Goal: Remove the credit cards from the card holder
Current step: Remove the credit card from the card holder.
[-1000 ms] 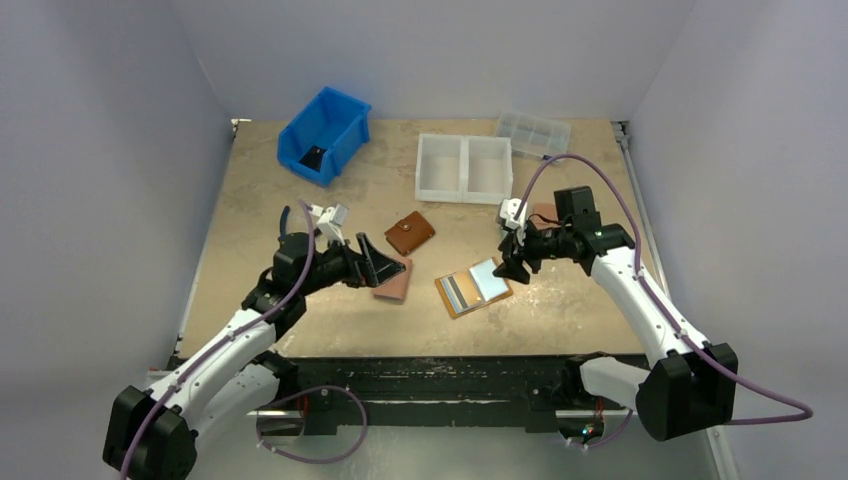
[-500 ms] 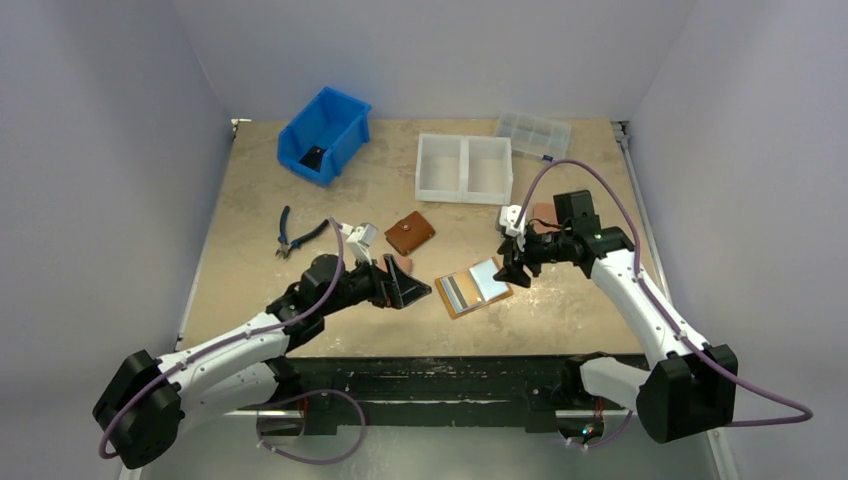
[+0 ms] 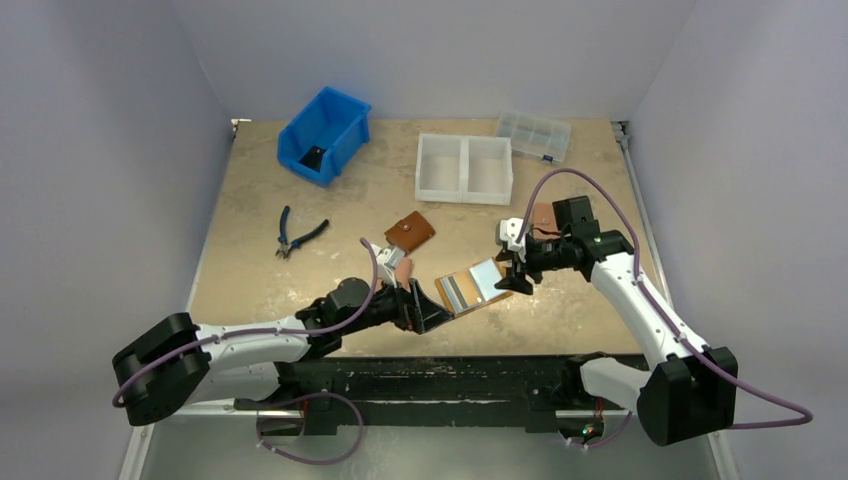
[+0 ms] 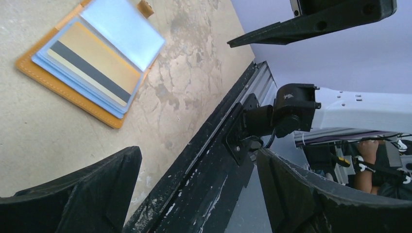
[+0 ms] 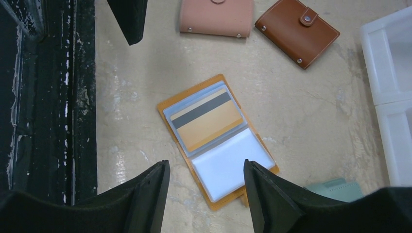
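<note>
- Two items far left on desk (image 3: 250, 285): blue bin (image 3: 322, 135), pliers (image 3: 298, 236).
- Left jaws: spread wide, empty, held well above near desk edge, just left of card holder (image 5: 217, 148).
- Brown wallet (image 5: 297, 30), pink wallet (image 5: 216, 18): both shut, beyond holder.
- Card holder: open flat, front-centre, between both arms. Striped orange credit card (image 5: 209, 120) in one sleeve; other sleeve pale.
- Right jaws: parted, empty, over holder's right end.

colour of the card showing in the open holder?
Orange-yellow card with a dark grey stripe; the right wrist view shows it best.
</note>
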{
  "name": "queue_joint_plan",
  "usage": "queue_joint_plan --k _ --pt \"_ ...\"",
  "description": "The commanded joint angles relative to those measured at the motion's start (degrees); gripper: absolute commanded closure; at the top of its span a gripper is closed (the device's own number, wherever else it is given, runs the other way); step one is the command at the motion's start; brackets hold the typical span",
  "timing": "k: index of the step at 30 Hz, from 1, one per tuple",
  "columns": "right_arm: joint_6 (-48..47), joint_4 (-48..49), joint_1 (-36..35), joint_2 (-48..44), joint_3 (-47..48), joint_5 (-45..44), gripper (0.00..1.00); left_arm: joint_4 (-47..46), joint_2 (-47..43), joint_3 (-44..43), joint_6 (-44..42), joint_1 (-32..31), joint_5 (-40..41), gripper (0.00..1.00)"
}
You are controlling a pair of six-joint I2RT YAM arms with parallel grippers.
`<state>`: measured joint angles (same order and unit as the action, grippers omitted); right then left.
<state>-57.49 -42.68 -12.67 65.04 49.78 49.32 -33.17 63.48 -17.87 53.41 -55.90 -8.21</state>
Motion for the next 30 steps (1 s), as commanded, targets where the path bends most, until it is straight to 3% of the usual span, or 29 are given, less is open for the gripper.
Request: queue_joint_plan --k 1,12,23,26,30 --pt "-6.3 -2.3 0.4 -1.6 -0.8 3.2 0.35 -9.6 2.1 1.6 1.4 -2.6 3.5 0.04" --pt "-13.5 -5.0 0.4 -0.9 -2.3 3.5 0.33 -16.8 6.9 4.0 4.3 -5.4 7.2 0.05" --pt "-12.6 -4.1 0.3 0.1 -3.2 2.3 0.33 -19.9 9.4 4.3 7.7 -5.6 11.5 0.06" --pt "-8.8 -1.2 0.1 0.2 -3.8 1.3 0.37 -20.0 10.7 3.3 8.0 -5.6 12.1 0.11" --pt "-0.7 4.1 -1.3 1.3 -4.0 -2.4 0.51 -19.9 11.9 2.6 8.3 -5.6 13.2 0.15"
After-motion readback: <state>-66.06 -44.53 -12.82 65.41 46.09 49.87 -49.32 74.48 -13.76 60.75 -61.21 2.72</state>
